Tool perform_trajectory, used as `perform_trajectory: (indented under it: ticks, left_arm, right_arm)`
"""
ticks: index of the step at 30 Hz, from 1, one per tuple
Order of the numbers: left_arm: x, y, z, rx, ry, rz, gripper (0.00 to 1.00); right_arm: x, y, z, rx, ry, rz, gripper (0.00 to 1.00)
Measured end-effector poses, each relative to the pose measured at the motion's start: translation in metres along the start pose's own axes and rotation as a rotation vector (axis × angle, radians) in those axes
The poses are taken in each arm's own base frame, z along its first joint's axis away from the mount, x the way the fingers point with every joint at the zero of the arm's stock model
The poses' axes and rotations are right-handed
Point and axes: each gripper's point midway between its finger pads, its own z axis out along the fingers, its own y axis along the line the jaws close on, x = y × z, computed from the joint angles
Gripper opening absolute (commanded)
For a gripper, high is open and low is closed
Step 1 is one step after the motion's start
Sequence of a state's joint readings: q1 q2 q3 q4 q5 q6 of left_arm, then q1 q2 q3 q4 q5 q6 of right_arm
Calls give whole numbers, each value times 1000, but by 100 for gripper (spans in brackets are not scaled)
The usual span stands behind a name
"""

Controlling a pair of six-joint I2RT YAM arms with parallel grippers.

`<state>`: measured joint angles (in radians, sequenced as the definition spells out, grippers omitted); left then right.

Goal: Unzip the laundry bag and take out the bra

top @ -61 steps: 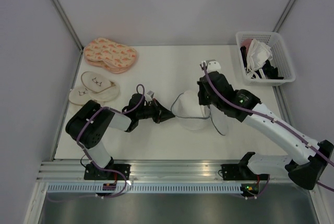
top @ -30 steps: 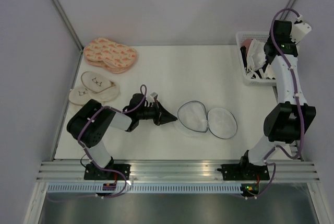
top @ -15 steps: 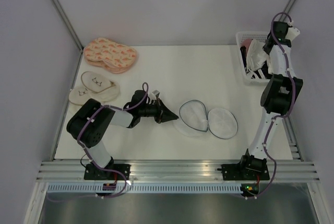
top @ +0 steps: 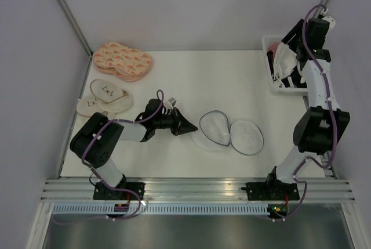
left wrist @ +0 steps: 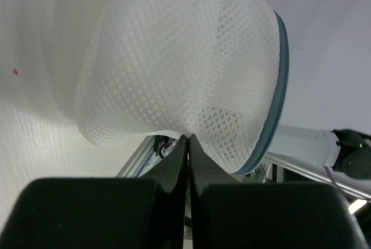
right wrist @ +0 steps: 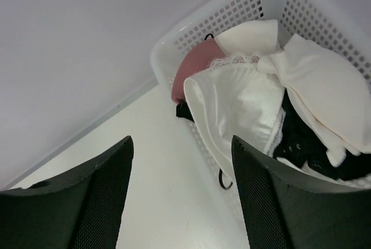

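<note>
Right, my left gripper [left wrist: 188,140] is pinched tight on the mesh of the laundry bag [left wrist: 174,57], fingers pressed flat together at its lower edge, with the dark zip line [left wrist: 282,57] curving down one side. From above, the bag lies near the middle of the table [top: 174,75], unzipped and folded out into two round halves side by side. My right gripper [right wrist: 181,144] hangs over the white lattice basket [right wrist: 243,2] at the far right corner, jaws spread wide with nothing between them. The bra [right wrist: 237,107] lies inside that basket, on the right side beside another white garment and clear of my fingers.
</note>
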<state>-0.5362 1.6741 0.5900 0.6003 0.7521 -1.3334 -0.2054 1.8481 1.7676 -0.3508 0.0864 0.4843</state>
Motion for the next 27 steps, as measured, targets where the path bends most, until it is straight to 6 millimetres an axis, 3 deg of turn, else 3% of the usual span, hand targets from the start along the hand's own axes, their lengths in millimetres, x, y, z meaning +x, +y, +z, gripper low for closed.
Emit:
perform_trajectory:
  ticks: [2, 5, 8, 10, 11, 15, 18, 23, 27]
  left_arm:
    - [0, 3, -1, -7, -13, 1, 2]
    - [2, 11, -4, -21, -25, -2, 2]
    - [3, 16, -6, -31, -38, -4, 2]
    - [5, 16, -9, -31, -48, 0, 2]
    - [5, 15, -11, -29, -58, 4, 2]
    - [10, 10, -26, -15, -118, 34, 2]
    - [13, 6, -42, -13, -188, 64, 2]
    - [11, -19, -68, 19, -303, 152, 2]
    - [9, -24, -73, 9, -337, 176, 2]
  right_arm:
    - [-16, 11, -39, -22, -53, -17, 74]
    - [-14, 33, -98, -45, -96, -59, 74]
    - [35, 70, -158, -134, -41, -117, 74]
    - [84, 73, -187, -164, 53, -152, 73]
    - [101, 67, -194, -159, 82, -157, 73]
    - [181, -1, -202, 21, 247, -208, 73]
    - [224, -44, -206, 144, 358, -258, 73]
    - [252, -61, -217, 157, 433, -245, 71]
    - [284, -64, -227, 100, 525, -212, 69]
